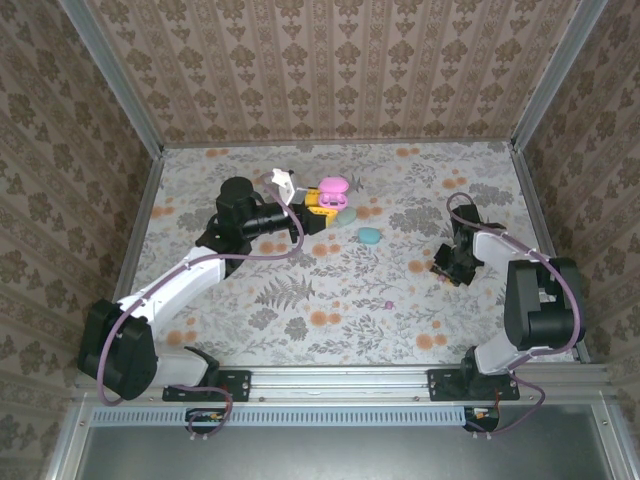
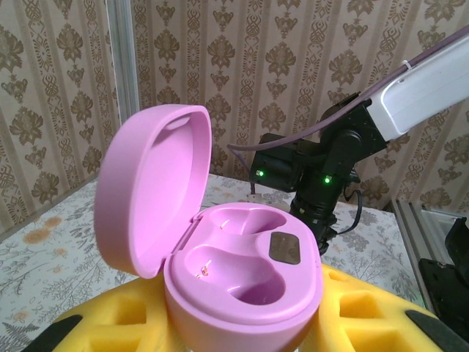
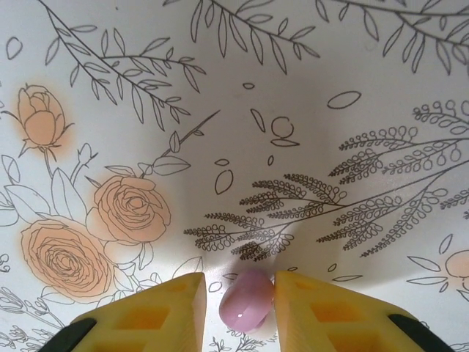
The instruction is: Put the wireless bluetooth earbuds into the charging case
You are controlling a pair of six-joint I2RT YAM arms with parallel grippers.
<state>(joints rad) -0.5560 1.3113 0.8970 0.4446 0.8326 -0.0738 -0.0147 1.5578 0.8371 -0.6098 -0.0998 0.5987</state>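
1. Close in by the bases, on my right side: my right claw [image 3: 238, 287] is closed to a narrow gap, with a small pink earbud [image 3: 245, 306] between the yellow pads [image 3: 165, 308], not yet pinched. The claw hangs low over the flowered table [image 3: 308, 110]. The bud is still on the surface.

2. Further out, mid-table: a small teal object [image 1: 370, 235] lies loose, apart from both claws. It's too small to make out, so I won't call it the second bud.

3. Furthest out: my left claw [image 1: 318, 208] is clamped on the base of the pink case [image 2: 242, 282], holding it upright and off the table.
   - The lid [image 2: 150, 183] is swung fully back.
   - Both wells [image 2: 234, 268] are bare, with nothing seated in either.

4. By my reckoning we're at the early middle of the job.
   - Done: the case is open and presented, and one bud is between my right pads, not yet gripped.
   - Left: the bud and the case are well apart across the table, so that gap has to close. Then the bud goes down into its matching well, and a second bud has to follow it in.
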